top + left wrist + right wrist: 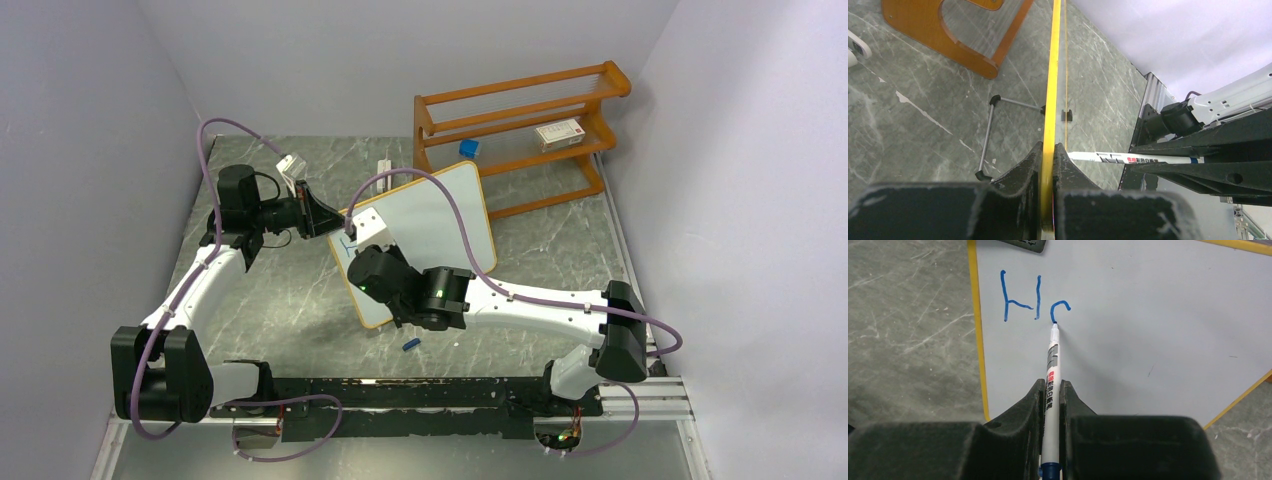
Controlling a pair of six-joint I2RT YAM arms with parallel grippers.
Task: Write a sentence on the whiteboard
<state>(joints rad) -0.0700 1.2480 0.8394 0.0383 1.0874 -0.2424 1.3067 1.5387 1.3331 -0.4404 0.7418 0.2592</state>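
While the left gripper (1048, 150) pinches the wood-framed white whiteboard (1148, 315), the right gripper (1050, 387) clasps a white marker (1052, 365). Its tip, straight ahead, meets the blue handwritten letters (1004, 295); blank board lies rightward.

We see the whiteboard (420, 230) standing up in the middle of the table (290, 300).
Behind it, to the right, stands the shelf rack (520, 110), with a small box (560, 133) on one shelf. The left gripper (1048, 150) pinches the board's left edge. The right gripper (1050, 387) is in front of the board and holds a marker (1053, 360). Its tip touches the board at the last of the letters (1037, 297). A little cap (410, 344) lies on the table in front of the board.
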